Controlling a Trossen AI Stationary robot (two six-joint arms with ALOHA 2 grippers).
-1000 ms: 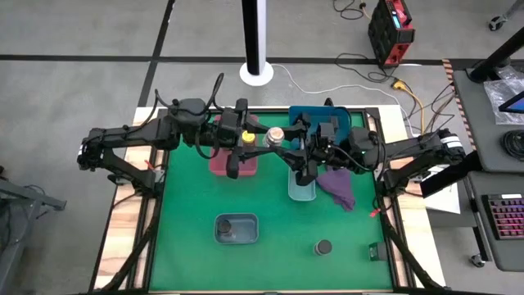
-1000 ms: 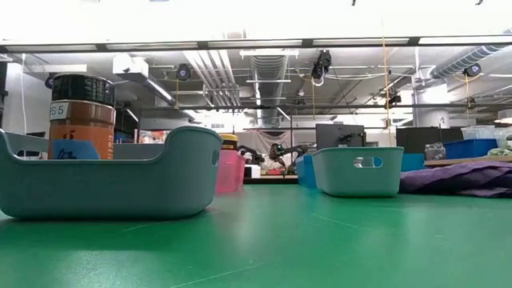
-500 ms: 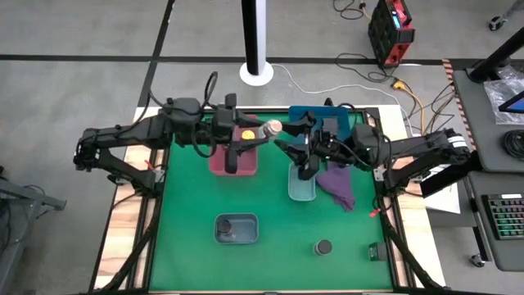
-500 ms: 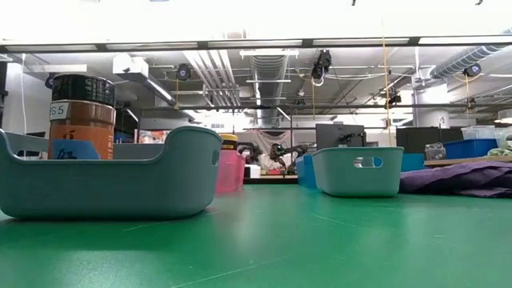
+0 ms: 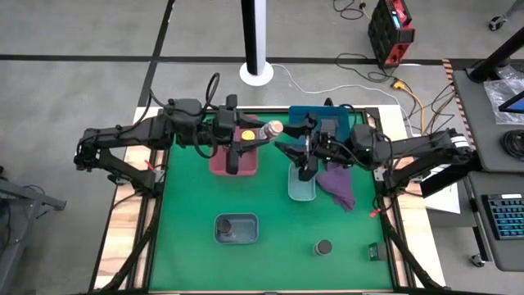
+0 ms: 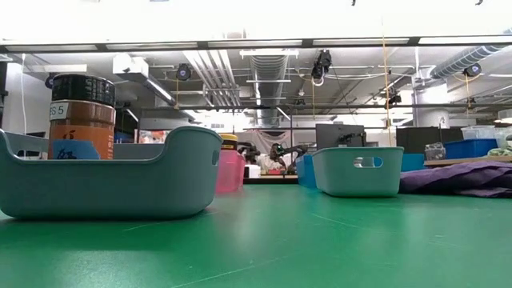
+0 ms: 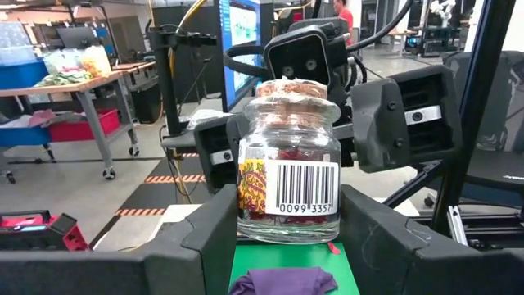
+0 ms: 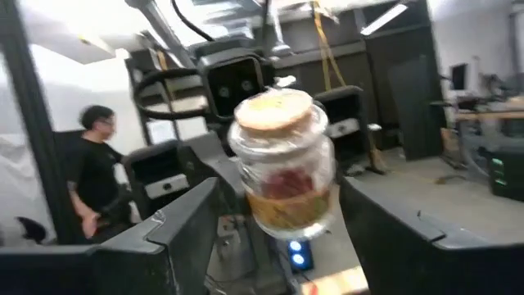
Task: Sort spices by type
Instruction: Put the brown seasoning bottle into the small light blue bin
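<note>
Left wrist view shows the left gripper [image 7: 288, 238] clamped on the tiny cork-topped jar [image 7: 288, 176], held aloft between pink tray [image 5: 235, 160] and blue tray [image 5: 332, 119]. Opposite, the right gripper [image 8: 274, 215] stands spread around it, not gripping. Glass: light, slick, breakable; best taken by the body.

Green table [image 5: 188, 205] with pink tray [image 5: 223, 162], pale tray [image 5: 301, 188], grey tray [image 5: 237, 229], purple cloth [image 5: 337, 183], dark-lidded jar [image 5: 323, 247].

Bright, even overhead light fills every view, with white glare washing out the ceiling in the low view. The cork-lidded jar [image 7: 286, 160] is crisp between the left fingers [image 7: 205, 242], but smeared by motion blur between the right fingers [image 8: 184, 225]
</note>
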